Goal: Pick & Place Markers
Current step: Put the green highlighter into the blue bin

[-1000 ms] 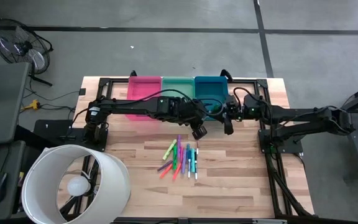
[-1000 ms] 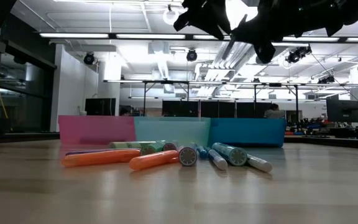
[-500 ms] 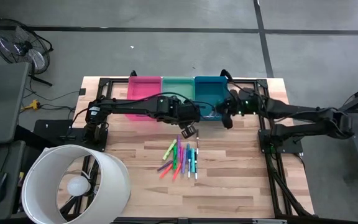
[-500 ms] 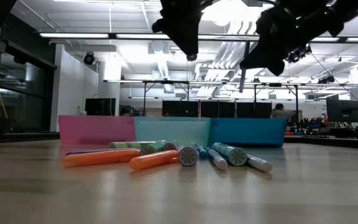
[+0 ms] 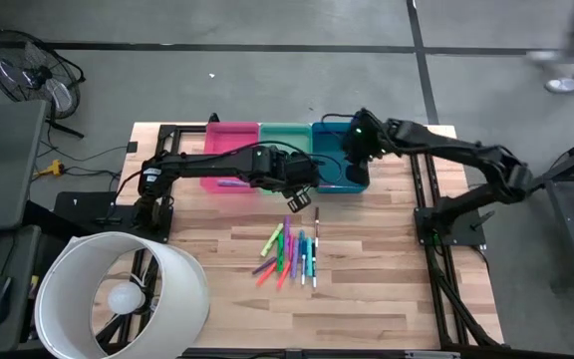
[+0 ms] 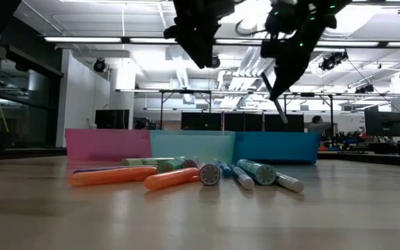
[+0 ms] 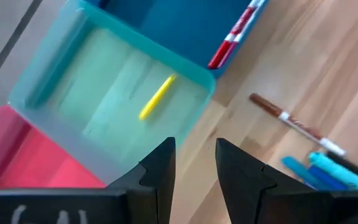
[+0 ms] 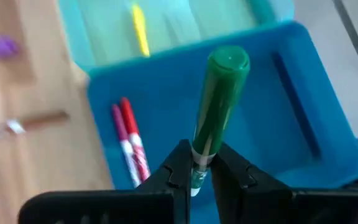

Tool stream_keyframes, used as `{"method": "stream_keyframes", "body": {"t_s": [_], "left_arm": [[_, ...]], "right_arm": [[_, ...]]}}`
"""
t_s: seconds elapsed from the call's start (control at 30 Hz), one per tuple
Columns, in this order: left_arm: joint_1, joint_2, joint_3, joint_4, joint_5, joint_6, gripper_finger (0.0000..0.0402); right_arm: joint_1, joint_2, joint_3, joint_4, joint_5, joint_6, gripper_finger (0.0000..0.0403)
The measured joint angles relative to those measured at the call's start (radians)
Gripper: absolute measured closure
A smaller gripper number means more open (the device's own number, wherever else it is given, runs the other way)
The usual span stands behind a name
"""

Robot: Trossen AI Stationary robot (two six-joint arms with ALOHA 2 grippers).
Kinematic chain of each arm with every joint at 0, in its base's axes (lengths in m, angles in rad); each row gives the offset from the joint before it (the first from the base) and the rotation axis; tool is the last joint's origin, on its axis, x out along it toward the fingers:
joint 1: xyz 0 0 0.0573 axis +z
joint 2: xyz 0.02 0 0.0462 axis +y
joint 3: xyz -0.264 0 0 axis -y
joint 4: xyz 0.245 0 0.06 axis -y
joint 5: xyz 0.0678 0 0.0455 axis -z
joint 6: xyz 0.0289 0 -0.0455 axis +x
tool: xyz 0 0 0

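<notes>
The table (image 5: pixel 387 289) is pale wood in butcher-block strips with a dark metal frame on its top. Three smooth rectangular plastic bins touch in a row along its far edge: the pink bin (image 5: pixel 229 142), the green bin (image 5: pixel 285 138) and the blue bin (image 5: pixel 339 176). The green bin holds one yellow marker (image 7: pixel 157 97); the blue bin holds a red marker (image 8: pixel 135 146) and a magenta marker (image 8: pixel 121 134) side by side. Most other markers (image 5: pixel 289 252), thin capped sticks in mixed colours, lie in a loose cluster mid-table, with bare wood toward the near edge and both side edges. The right hand (image 8: pixel 199 167) hangs above the blue bin, pinched shut on a green marker (image 8: pixel 219 98) with a round cap. The left hand (image 7: pixel 194 163) hovers near the green bin's front edge, fingers narrowly parted, gripping nothing. A brown marker (image 7: pixel 289 117) lies alone just behind the cluster.
</notes>
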Motion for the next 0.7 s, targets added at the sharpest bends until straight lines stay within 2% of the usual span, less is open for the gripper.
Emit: {"method": "stream_keyframes", "body": {"t_s": [0.17, 0.33, 0.47, 0.57, 0.63, 0.7], "left_arm": [[0.009, 0.000, 0.000, -0.018, -0.022, 0.045, 0.0291], [0.020, -0.041, -0.044, 0.015, -0.024, 0.100, 0.0291], [0.038, -0.110, -0.174, 0.126, 0.015, 0.132, 0.0291], [0.055, -0.208, -0.324, 0.207, 0.069, 0.148, 0.0291], [0.066, -0.267, -0.421, 0.363, 0.121, 0.157, 0.0291], [0.079, -0.340, -0.529, 0.410, 0.179, 0.163, 0.0291]], "right_arm": [[-0.007, 0.136, 0.112, -0.132, 0.055, -0.100, 0.0374], [-0.007, 0.235, 0.161, -0.193, 0.059, -0.149, 0.0374], [-0.006, 0.293, 0.172, -0.199, 0.059, -0.179, 0.0374], [-0.006, 0.328, 0.173, -0.205, 0.060, -0.179, 0.0374], [-0.005, 0.345, 0.173, -0.208, 0.059, -0.180, 0.0374], [-0.005, 0.357, 0.173, -0.207, 0.054, -0.186, 0.0374]]}}
